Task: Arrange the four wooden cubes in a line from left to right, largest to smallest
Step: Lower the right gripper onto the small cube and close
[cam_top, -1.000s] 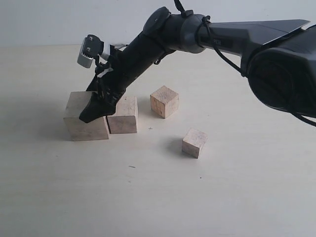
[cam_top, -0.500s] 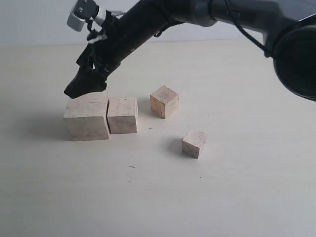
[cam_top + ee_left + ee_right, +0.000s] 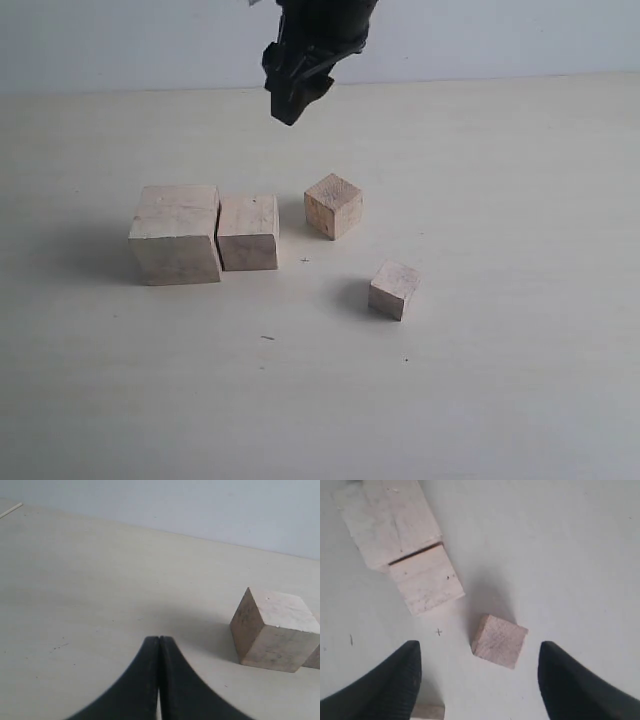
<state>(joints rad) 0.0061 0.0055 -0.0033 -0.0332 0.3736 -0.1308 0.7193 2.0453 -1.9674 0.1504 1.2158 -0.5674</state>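
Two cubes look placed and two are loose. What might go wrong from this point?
The third cube sits turned relative to the row, so the open right claw over it may catch its corners and twist it. Setting it beside the second cube could nudge that one and the largest cube out of line.
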